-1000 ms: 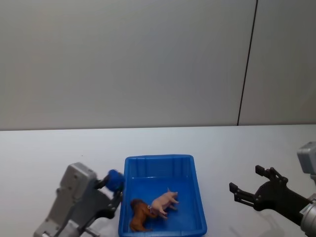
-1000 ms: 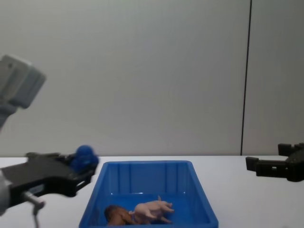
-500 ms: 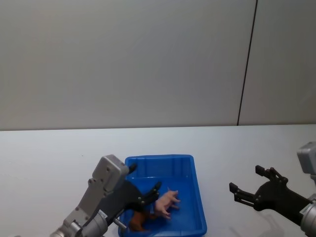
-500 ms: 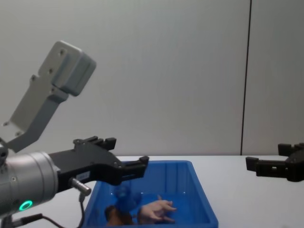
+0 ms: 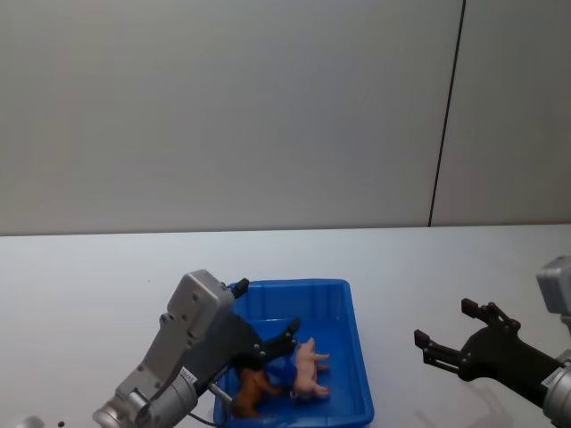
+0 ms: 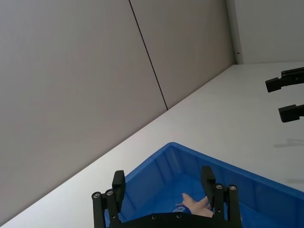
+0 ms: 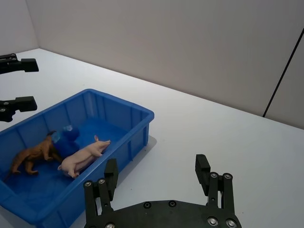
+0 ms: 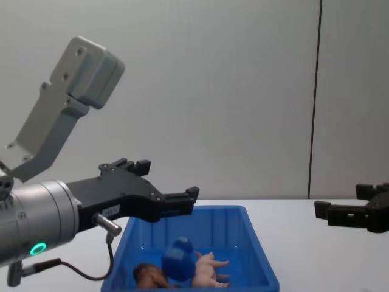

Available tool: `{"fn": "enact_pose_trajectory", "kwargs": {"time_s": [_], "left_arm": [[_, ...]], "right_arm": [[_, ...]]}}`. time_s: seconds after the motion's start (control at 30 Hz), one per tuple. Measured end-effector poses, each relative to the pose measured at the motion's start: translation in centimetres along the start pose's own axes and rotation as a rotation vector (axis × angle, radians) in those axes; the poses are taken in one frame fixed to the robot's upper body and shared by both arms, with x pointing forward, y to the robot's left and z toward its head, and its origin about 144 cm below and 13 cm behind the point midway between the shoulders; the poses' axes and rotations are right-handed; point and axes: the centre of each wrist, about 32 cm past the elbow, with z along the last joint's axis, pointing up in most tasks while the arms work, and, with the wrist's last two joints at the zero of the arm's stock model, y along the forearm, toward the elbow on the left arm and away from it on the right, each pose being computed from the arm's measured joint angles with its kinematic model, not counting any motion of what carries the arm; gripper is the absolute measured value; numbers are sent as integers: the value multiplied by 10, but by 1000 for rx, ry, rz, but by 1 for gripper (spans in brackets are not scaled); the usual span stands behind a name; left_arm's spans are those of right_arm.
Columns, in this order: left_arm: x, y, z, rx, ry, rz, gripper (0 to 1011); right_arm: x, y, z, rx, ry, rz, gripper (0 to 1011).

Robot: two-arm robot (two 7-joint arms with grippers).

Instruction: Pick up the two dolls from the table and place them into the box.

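Both dolls, the pig [image 7: 83, 154] and the lion [image 7: 32, 155], lie inside the box [image 7: 137, 116] with a blue ball [image 8: 177, 258] (touching them). Above it hangs the left gripper [image 8: 163, 202], fingers spread wide and empty; the right gripper [image 5: 443, 337] hovers over the table [image 5: 89, 276], equally wide.

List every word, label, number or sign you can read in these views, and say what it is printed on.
No readable text anywhere.
A small white label on the left hand's wrist housing is too small to read.
The box, the pig and the lion carry no markings.
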Motion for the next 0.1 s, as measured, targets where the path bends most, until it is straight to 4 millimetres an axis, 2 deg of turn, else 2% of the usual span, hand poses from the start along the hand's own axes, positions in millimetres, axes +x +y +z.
{"fn": "enact_pose_trajectory", "kwargs": {"time_s": [0.1], "left_arm": [[1, 0, 1, -6, -1, 1, 1001]], "right_arm": [[0, 0, 0, 0, 0, 0, 1001]]}}
